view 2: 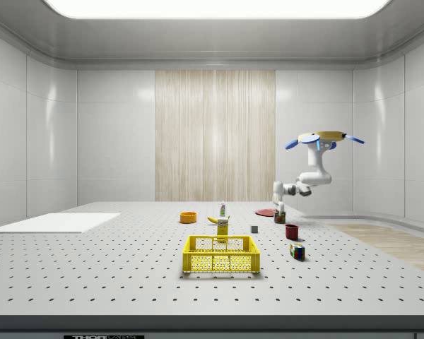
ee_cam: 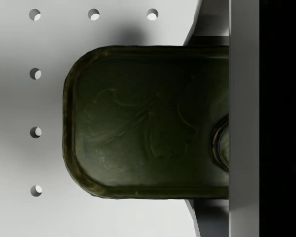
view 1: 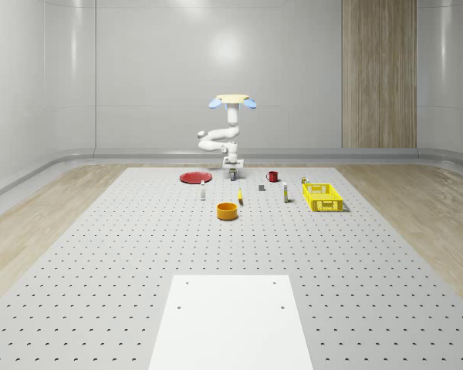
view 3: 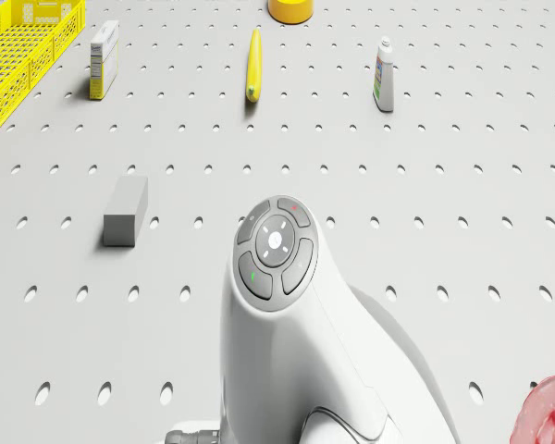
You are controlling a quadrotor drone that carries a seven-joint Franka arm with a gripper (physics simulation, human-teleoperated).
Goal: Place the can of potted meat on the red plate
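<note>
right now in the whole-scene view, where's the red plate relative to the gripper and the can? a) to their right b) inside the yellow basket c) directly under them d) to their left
d: the red plate lies flat on the perforated table to the whole-scene view's left of the gripper, which is down at the can of potted meat under the hovering drone; the yellow basket sits far to the right.

— What sort of place is this?
— A simulated test lab. A pegboard table (view 1: 100,254) with rows of holes fills the lower frame, and pale glossy wall panels (view 1: 162,77) run across the top.
— Anything else?
— A wood-grain panel (view 2: 215,134) at centre in the side view, and a ceiling light (view 2: 212,7) along its top edge.
</note>
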